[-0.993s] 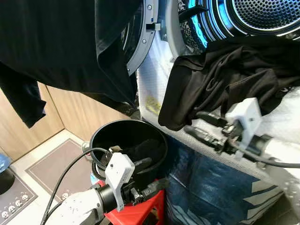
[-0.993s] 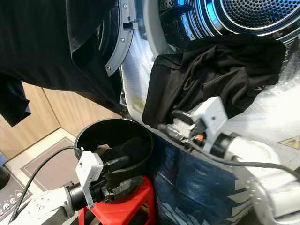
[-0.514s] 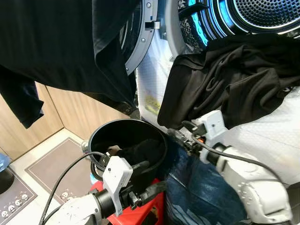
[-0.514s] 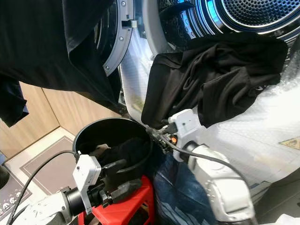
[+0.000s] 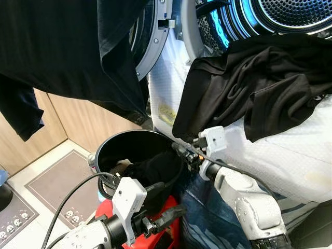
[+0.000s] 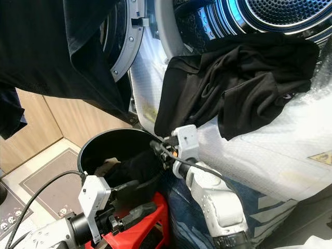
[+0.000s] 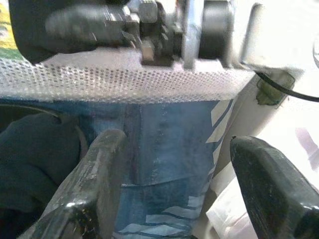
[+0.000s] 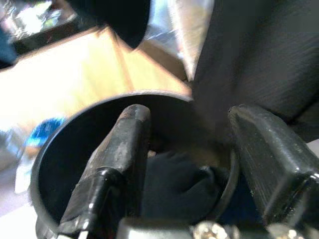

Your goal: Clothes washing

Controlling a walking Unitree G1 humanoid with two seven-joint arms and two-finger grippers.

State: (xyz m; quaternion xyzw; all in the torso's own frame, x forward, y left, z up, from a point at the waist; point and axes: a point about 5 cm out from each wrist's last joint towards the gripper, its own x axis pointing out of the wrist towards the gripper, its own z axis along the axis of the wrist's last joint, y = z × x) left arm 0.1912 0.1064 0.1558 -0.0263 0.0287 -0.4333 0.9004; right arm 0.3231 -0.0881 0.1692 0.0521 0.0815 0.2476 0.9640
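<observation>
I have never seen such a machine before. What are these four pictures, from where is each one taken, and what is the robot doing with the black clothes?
This is a humanoid robot doing laundry. The two wide pictures come from a stereo camera on its head, looking down. The other two come from cameras on its wrists, looking along each gripper's two black fingers.

In front stands a washing machine with its door open. A black garment hangs out of the drum over the bubble-wrapped front. Below sits a black bucket on a red stool, with dark clothes inside.

The right gripper is open at the bucket's rim, holding nothing. The left gripper, also open and empty, waits low beside the bucket. More dark cloth hangs at upper left.
</observation>
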